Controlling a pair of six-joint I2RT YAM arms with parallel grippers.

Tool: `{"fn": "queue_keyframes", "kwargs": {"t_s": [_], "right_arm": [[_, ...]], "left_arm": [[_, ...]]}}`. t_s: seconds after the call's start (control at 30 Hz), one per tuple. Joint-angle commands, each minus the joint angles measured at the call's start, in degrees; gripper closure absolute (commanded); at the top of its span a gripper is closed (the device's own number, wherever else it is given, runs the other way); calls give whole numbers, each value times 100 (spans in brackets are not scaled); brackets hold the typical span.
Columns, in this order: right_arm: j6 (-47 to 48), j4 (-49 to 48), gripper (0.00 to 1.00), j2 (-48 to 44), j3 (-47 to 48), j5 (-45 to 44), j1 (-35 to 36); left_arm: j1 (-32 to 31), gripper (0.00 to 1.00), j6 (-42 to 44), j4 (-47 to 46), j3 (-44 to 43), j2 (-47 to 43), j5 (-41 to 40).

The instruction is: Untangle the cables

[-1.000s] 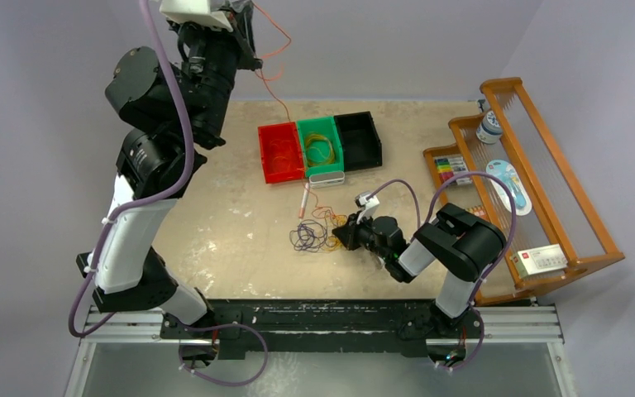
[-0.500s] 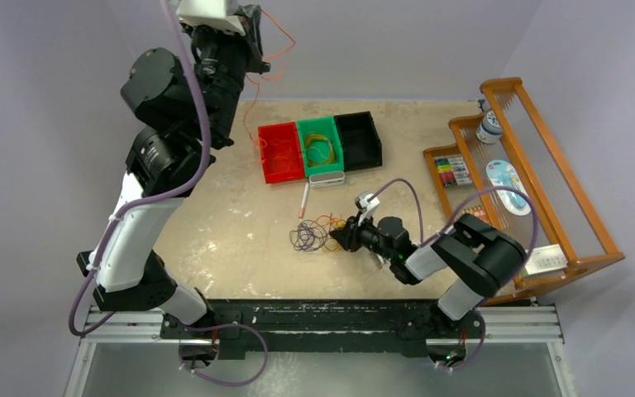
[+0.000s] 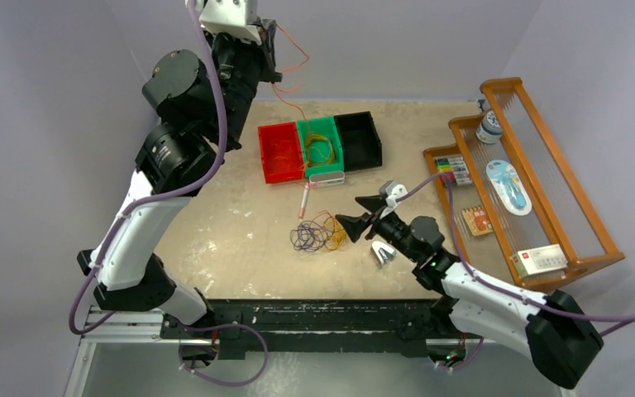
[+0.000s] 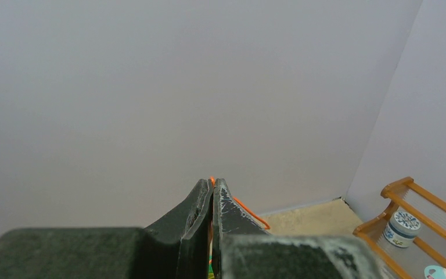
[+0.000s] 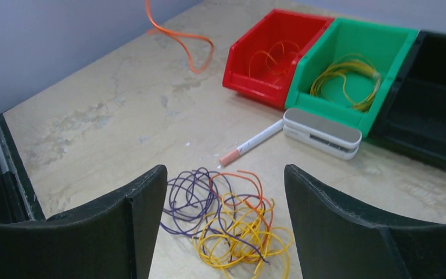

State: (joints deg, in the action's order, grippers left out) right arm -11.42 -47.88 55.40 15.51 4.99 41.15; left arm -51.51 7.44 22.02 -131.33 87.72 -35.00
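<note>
Right wrist — tangled cables (image 5: 227, 225) on table (image 5: 122, 116)

Table (image 3: 215, 223) with cables (image 3: 318, 234), bins (image 3: 357, 139), pen (image 3: 304, 200)

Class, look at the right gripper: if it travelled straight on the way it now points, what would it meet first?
Hard to say: the tangled cables on the table are just ahead of the open right gripper, but its height above them is unclear, so it may meet them or pass over them.
</note>
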Motion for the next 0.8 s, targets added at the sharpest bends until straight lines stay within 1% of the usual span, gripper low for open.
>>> {"fn": "queue_keyframes", "kwargs": {"t_s": [0.0,0.1,0.23,0.4,0.57,0.77], "right_arm": [[590,433,23,-367,511,-39,16],[740,-236,23,-122,623,119,16],[1123,-944,24,625,1040,570,16],[1494,-1736,23,1637,1645,1234,16],[1770,-1866,23,2322,2302,1591,16],[1892,-1803,24,2853,2892,1936,17]], "left_arm": [[-26,100,-201,-107,30,-241,196],[-26,100,-250,-110,82,-279,245],[-25,100,-308,-102,107,-299,297],[-26,100,-340,-89,90,-291,369],[-20,100,-381,-58,103,-291,397],[-25,100,-421,-62,167,-327,432]]}}
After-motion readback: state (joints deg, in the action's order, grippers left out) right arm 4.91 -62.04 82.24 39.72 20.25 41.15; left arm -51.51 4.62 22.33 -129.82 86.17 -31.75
